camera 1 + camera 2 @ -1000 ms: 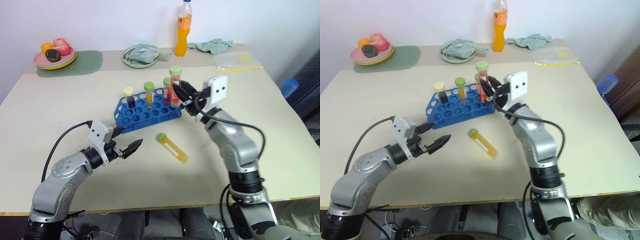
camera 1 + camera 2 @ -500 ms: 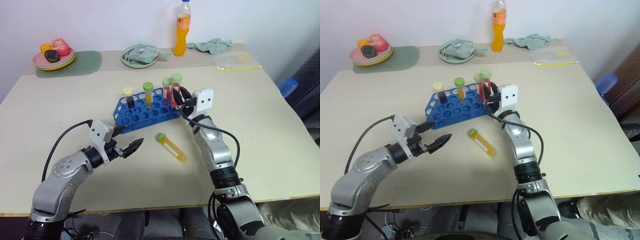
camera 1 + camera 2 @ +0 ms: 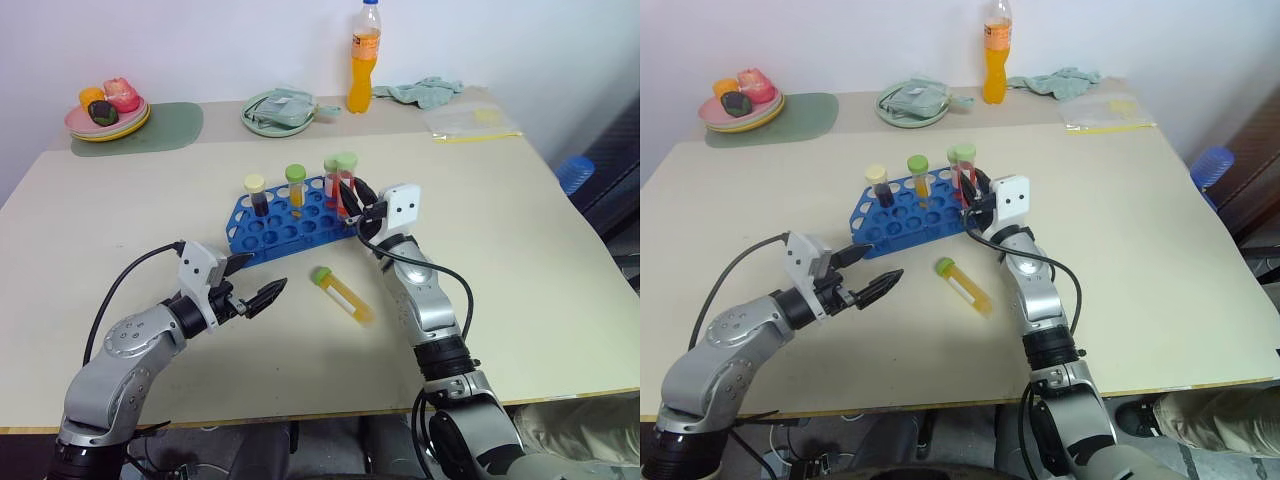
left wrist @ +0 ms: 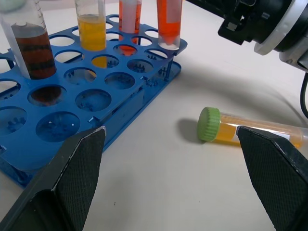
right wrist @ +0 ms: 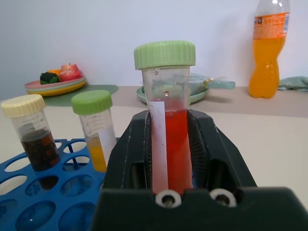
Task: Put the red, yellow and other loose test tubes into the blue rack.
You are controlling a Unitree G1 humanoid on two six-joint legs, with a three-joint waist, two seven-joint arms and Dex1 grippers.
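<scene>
The right gripper (image 3: 352, 206) is clamped on an upright red tube (image 5: 169, 144) at the far right corner of the blue rack (image 3: 262, 233), its base in or just over a hole, beside three tubes already standing there. A yellow tube (image 3: 344, 295) lies on the table (image 3: 520, 230) just near of the rack, its green cap pointing far-left. It lies right of the left gripper (image 3: 250, 285), whose jaws gape wide and empty; that arm is nearer, with nothing between.

A makeshift test bench in a plain room: blue rack (image 3: 290, 215) alongside fruit plate (image 3: 108, 113) and orange soda bottle (image 3: 365, 58).
</scene>
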